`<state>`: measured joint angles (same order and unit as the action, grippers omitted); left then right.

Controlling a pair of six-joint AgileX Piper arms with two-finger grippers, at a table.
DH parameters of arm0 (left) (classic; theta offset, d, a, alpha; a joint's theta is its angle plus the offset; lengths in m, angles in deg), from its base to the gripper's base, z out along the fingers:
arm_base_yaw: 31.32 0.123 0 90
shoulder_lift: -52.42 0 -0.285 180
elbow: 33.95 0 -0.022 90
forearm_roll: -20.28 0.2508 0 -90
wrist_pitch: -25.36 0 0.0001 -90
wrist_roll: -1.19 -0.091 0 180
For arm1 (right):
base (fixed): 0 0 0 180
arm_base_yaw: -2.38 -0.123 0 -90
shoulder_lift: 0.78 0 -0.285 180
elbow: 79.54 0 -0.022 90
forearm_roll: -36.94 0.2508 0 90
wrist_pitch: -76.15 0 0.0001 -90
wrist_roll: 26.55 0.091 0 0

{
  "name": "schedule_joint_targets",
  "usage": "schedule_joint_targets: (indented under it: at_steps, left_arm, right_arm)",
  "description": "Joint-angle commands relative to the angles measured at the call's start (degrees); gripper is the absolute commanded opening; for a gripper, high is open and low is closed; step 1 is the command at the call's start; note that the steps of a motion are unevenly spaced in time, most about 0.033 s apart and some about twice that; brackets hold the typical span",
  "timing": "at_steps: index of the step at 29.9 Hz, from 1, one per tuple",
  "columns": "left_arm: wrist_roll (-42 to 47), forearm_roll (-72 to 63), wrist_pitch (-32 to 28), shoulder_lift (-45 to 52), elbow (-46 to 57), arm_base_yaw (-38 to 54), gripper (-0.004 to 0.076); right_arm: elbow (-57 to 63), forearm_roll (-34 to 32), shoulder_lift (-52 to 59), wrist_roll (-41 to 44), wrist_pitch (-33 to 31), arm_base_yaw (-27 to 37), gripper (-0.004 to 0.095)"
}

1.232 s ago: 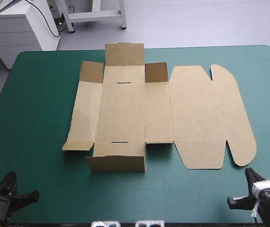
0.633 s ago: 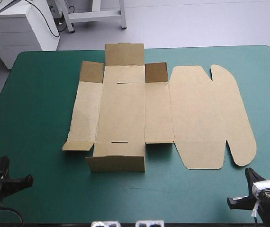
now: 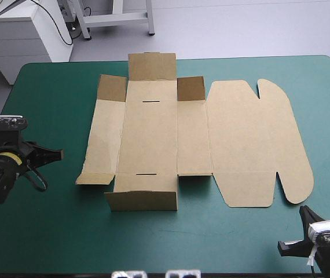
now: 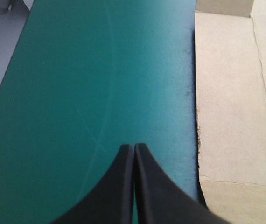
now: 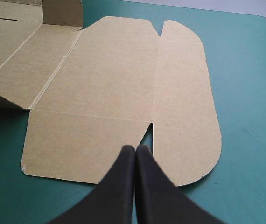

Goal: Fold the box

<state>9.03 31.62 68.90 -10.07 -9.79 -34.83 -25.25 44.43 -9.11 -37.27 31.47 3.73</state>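
The brown box point(image 3: 153, 139) lies as a cut sheet in the middle of the teal-green table. Its far flaps and its near end flap point(image 3: 142, 200) stand raised, and the rounded lid point(image 3: 257, 139) lies flat to the right. My left gripper point(image 3: 58, 154) is shut, hovering left of the box's left panel point(image 4: 231, 102) and pointing toward it. Its own view shows the left gripper point(image 4: 134, 146) over bare cover, beside the board's edge. My right gripper point(image 3: 304, 213) is shut near the table's front right corner. In its wrist view the right gripper point(image 5: 135, 148) sits just short of the lid's point(image 5: 123, 79) notched near edge.
A strip of teal-green cover point(image 3: 66, 116) separates the left gripper from the box. The table's left edge point(image 4: 4, 74) shows in the left wrist view. More bare cover point(image 3: 211, 237) runs along the front between the two arms.
My left arm has risen from the front left corner and moved along the table's left side to level with the box's left panel. The right arm and the box have not moved.
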Motion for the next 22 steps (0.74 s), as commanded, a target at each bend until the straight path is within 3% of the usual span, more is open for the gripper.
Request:
schedule_joint_targets:
  at_steps: [1, 8, 13, 17, 22]
  left_arm:
    - [-1.03, 0.65, -2.87, -5.20, -4.58, -0.04, -0.0008]
    - [-3.27, -0.19, 0.34, -17.06, -12.94, 0.54, 0.0017]
    - [-13.60, -17.47, 3.27, -24.81, -18.75, 7.52, 0.0017]
    - [-24.99, -34.79, 9.98, -30.59, -22.42, 16.07, 0.0017]
    - [-29.31, -42.17, 18.82, -37.08, -23.77, 22.44, 0.0015]
  right_arm:
    - [-1.65, 0.47, -1.39, -0.48, 4.09, 0.32, -0.0020]
    - [-1.65, 0.47, -1.39, -0.48, 4.09, 0.32, -0.0020]
    - [-1.65, 0.47, -1.39, -0.48, 4.09, 0.32, -0.0020]
    - [-1.65, 0.47, -1.39, -0.48, 4.09, 0.32, -0.0020]
    - [-1.65, 0.47, -1.39, -0.48, 4.09, 0.32, -0.0020]
